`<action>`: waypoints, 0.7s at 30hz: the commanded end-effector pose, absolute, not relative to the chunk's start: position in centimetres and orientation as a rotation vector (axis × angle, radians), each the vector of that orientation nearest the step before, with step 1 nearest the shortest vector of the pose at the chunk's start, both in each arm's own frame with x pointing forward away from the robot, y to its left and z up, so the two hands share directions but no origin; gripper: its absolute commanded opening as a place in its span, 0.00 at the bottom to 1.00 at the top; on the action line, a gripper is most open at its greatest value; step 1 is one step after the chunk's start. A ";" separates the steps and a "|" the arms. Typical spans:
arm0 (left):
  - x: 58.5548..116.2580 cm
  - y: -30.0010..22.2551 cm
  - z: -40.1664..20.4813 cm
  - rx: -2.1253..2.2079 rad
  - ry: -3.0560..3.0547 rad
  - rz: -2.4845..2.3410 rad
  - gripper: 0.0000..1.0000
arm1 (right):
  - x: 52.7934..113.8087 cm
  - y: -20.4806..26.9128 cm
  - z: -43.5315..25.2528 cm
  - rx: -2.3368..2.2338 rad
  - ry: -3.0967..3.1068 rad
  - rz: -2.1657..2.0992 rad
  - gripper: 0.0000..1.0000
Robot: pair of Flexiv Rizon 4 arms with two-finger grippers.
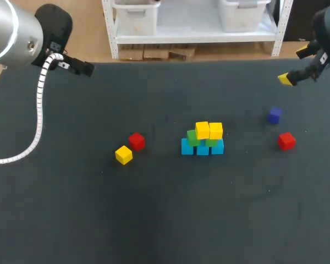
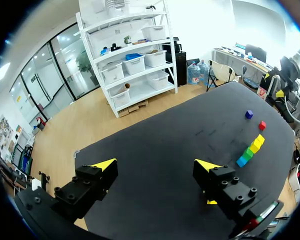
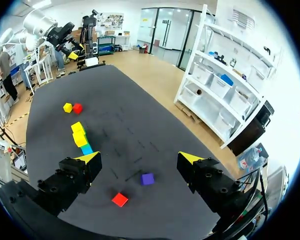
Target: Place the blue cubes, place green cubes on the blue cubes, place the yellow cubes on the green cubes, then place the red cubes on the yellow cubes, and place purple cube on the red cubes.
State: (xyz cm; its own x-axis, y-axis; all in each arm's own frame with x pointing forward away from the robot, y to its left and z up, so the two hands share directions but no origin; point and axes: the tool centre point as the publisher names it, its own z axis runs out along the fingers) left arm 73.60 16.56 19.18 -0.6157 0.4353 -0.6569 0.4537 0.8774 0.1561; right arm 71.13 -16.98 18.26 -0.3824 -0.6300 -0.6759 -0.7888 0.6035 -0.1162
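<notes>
Judging the yellow tier not yet done: yellow cubes (image 1: 209,131) on green cubes (image 1: 192,138) on blue cubes (image 1: 202,148), mid-table. Next, likely fetching the yellow cube lying loose left of the stack with the left gripper, spread empty like the right gripper; calls for descending, centring, closing.

The table (image 1: 154,220) is matt, dark, faintly felt-like. The cubes (image 1: 202,132) at centre look smooth and satin. At ten o'clock the left arm (image 1: 5,27) is brushed silver metal, its cable (image 1: 39,104) ribbed white plastic.

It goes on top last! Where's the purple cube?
In the head view, the purple cube lies at the right, just beyond a red cube, well right of the stack.
</notes>
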 end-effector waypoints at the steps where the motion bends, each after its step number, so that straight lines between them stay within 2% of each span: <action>1: 73.7 16.6 19.2 0.639 2.315 -0.036 1.00 | 71.1 -17.0 18.3 -1.115 2.131 0.295 1.00; 13: 72.2 15.0 17.7 0.717 2.383 0.014 1.00 | 71.1 -17.0 18.3 -1.115 2.131 0.295 1.00; 21: 70.4 12.7 14.2 0.808 2.540 0.051 1.00 | 71.1 -17.0 18.3 -1.115 2.131 0.295 1.00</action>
State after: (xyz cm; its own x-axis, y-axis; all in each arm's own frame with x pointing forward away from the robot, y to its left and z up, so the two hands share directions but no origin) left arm 69.68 13.99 14.78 -0.6927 0.5399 -0.4782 0.5358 0.8291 0.1598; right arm 71.13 -16.98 18.25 -0.3823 -0.6300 -0.6760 -0.7889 0.6034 -0.1162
